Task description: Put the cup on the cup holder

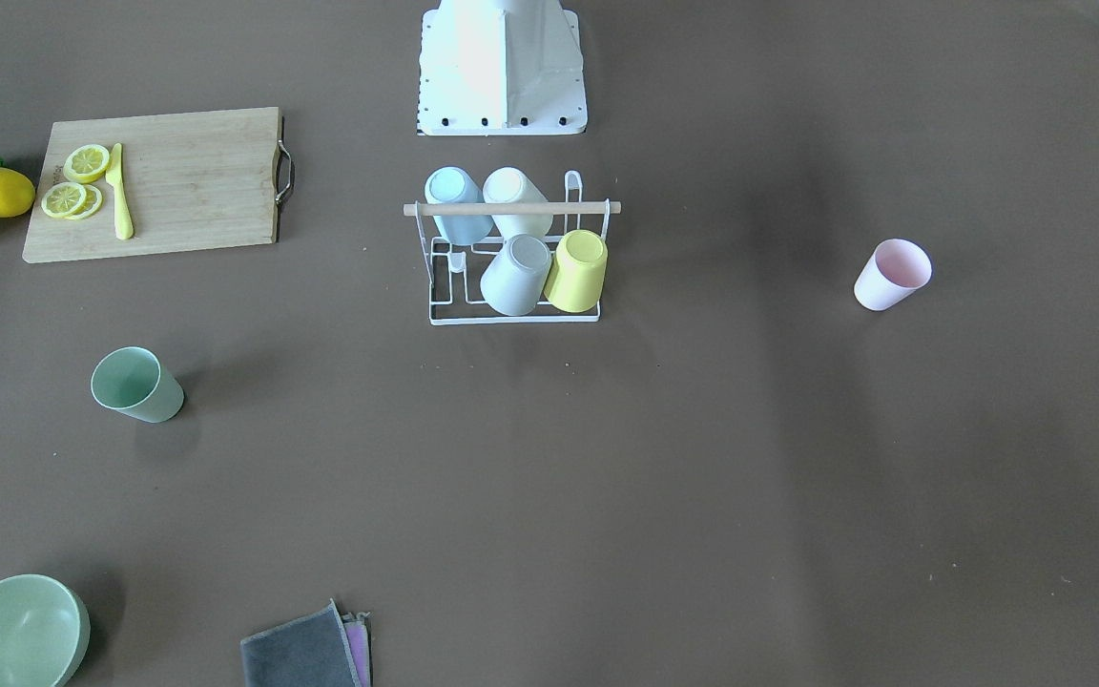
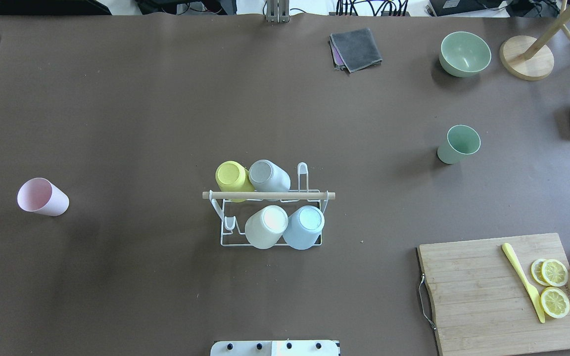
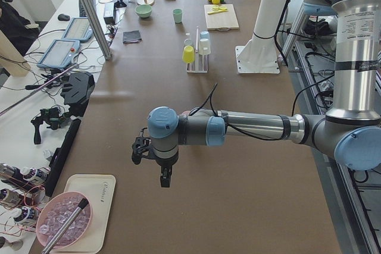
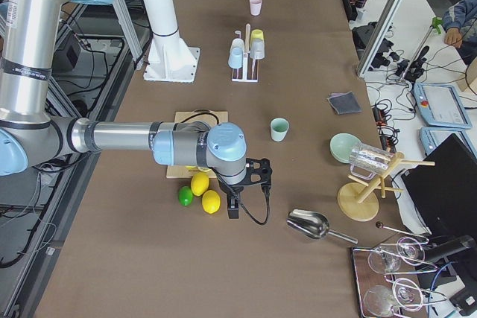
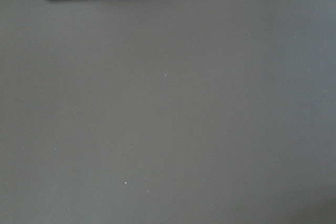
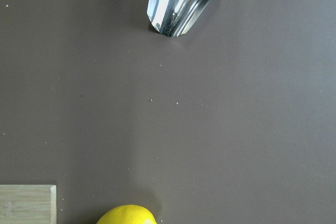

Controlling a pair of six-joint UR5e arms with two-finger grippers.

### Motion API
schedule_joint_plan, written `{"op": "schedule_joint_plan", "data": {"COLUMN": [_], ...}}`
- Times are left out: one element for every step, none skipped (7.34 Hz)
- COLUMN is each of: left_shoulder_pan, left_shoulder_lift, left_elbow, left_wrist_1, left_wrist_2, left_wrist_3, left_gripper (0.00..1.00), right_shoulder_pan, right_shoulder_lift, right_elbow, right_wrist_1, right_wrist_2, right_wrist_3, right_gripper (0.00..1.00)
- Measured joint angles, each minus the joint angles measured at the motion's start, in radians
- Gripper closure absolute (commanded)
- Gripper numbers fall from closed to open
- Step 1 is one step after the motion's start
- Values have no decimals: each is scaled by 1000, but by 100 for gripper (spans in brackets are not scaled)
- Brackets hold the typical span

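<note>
Pink cup [image 2: 42, 197] stands upright on the tabletop's left side, well apart from the cup holder [image 2: 270, 195]. The left end effector [image 3: 163, 176] hangs nearer it than the right end effector [image 4: 233, 206]. Released or clenched, I cannot tell for either.

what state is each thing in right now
cup holder, upright, two prongs free
yellow cup, inverted on holder
grey cup, inverted on holder
white cup, inverted on holder
blue cup, inverted on holder
pink cup, upright, empty, on table
green cup, upright, empty, on table
bowl, upright, empty
cloth, folded
</note>
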Motion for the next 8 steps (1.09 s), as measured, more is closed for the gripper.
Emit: {"op": "schedule_joint_plan", "data": {"left_shoulder_pan": [0,0,0,1,1,2,2,2], "left_shoulder_lift": [0,0,-1,-3,-4,-7,-11,-10], "left_elbow": [0,0,1,1,1,0,1,0], "left_wrist_1": [0,0,0,-1,-1,-1,-2,-4], "left_wrist_2": [0,0,0,0,0,0,-1,-2], "left_wrist_3": [0,0,0,0,1,1,2,3], "left_gripper": [2,2,2,2,2,2,2,2], "right_shoulder_pan": [0,0,0,-10,-51,-107,-143,-156], "right_shoulder_lift": [2,2,2,3,10,23,30,24], "right_elbow": [-4,-10,-12,-14,-15,-15,-9,6], "right_wrist_1": [2,5,8,8,5,3,2,0], "right_wrist_2": [0,0,1,-3,-35,-85,-109,-109], "right_wrist_3": [0,-1,-1,-2,-3,-5,-7,-9], "right_gripper": [0,0,0,0,0,0,0,0]}}
